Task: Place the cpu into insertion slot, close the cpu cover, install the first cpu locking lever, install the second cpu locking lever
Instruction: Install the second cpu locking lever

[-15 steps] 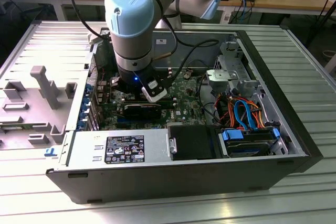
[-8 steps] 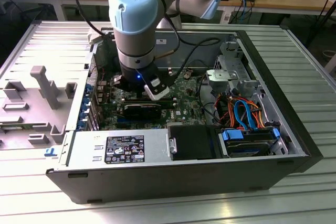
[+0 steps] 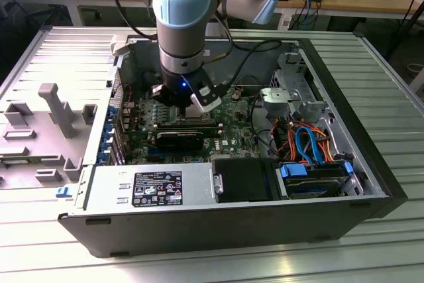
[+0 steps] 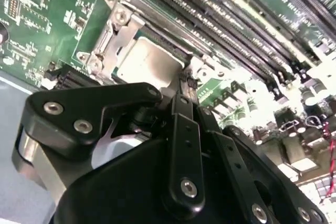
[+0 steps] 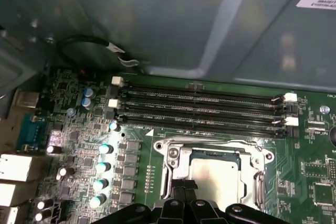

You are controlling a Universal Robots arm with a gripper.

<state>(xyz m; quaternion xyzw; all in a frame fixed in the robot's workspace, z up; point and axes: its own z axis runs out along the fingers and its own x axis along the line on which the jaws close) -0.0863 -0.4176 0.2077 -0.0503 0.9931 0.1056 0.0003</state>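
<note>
Inside an open computer case (image 3: 371,183), the gripper (image 4: 184,88) hovers low over the insertion slot (image 5: 218,169) on the green motherboard (image 5: 131,156), its fingertips (image 4: 181,98) pressed together just beside the socket edge. The cpu (image 4: 149,61) already lies flat in the slot, its dull silver top showing. The cpu cover (image 4: 123,32) appears to lie down around the chip, though the angle leaves that uncertain.
</note>
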